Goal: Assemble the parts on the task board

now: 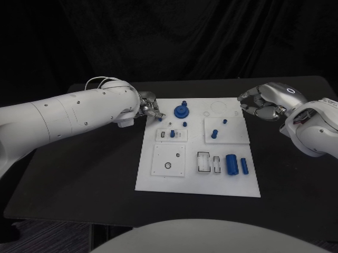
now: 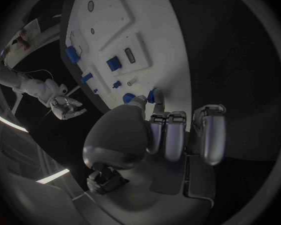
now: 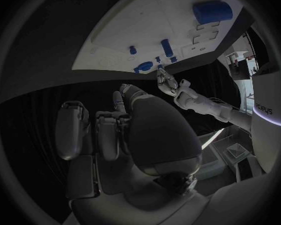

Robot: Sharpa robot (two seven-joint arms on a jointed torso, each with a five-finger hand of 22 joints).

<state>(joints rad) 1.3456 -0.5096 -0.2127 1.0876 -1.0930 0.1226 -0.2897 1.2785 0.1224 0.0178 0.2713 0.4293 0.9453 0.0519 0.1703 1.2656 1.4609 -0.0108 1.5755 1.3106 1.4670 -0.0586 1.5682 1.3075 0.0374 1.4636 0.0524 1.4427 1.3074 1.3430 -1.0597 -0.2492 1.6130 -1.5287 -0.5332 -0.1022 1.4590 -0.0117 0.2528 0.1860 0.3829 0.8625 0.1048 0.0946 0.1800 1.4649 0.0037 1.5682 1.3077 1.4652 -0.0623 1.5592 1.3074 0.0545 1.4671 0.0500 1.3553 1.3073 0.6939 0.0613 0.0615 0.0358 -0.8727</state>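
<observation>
Left hand (image 1: pixel 148 108) by the far left corner of the white task board (image 1: pixel 157 179), fingers at a small blue part (image 2: pixel 157 94). Right hand (image 1: pixel 266 101) off the right edge, fingers curled on nothing.

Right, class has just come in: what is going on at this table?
A two-armed robot is assembling small blue parts on a white task board. Its left hand is at the board's far left corner, fingers beside a small blue piece there. Its right hand hangs off the far right edge, fingers curled, holding nothing. A blue gear and a large cylinder sit untouched.
</observation>
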